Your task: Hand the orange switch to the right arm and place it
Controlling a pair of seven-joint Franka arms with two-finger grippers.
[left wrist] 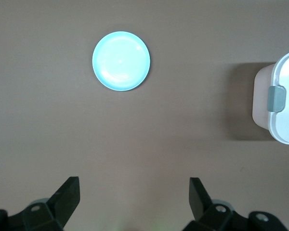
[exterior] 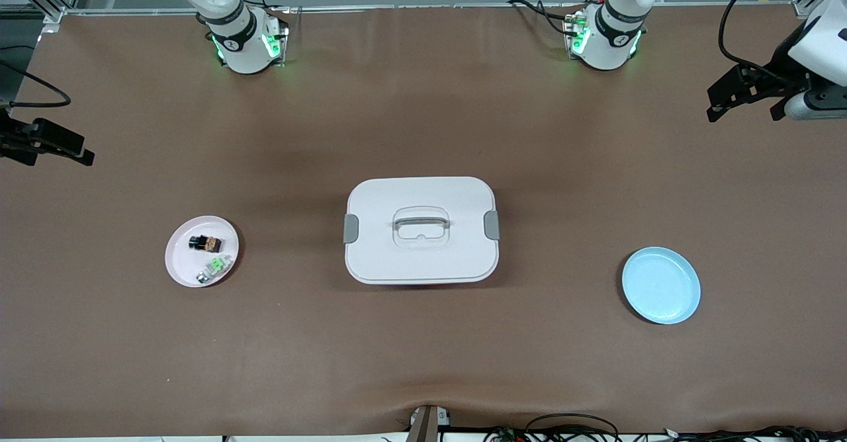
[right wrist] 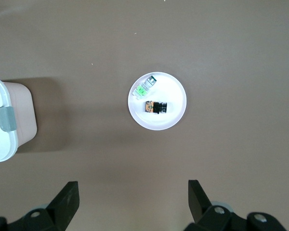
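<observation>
Switch (exterior: 204, 243) (orange) on pink plate (exterior: 182, 263)

High front camera facing both bases, wrist cameras looking straight down from well above, all sharing the white box (exterior: 421, 230).

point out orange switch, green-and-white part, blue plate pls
orange switch (exterior: 204, 243): front view, on its black-and-orange body, lying on the pink plate.
green-and-white part (exterior: 215, 268): front view, on its green middle.
blue plate (left wrist: 121, 61): left wrist view, on its bare centre.
</observation>
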